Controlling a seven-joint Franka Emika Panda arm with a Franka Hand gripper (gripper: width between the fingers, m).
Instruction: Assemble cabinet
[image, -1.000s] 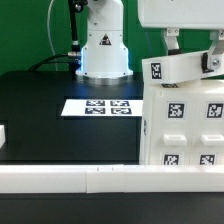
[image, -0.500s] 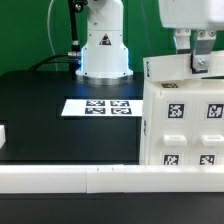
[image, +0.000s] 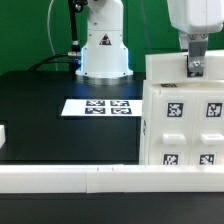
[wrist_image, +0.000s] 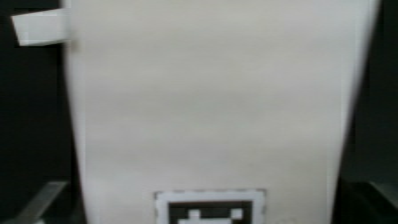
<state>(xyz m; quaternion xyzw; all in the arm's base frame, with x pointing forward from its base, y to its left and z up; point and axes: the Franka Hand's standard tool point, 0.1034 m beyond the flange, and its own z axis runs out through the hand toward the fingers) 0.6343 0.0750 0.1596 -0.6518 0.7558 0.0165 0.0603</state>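
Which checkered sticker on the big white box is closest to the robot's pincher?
The tag on the top block. It sits right behind the gripper's finger; the others lie farther off.

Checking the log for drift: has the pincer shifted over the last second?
No. The pincer stayed in place atop the cabinet, judged against the marker board.

- The arm's white base (image: 104, 48) is seen at the table's far edge, in the exterior view.
- The gripper (image: 196, 68) is pointed straight down near the exterior view's right edge.
- Its jaws are parted, with a white block held between them.
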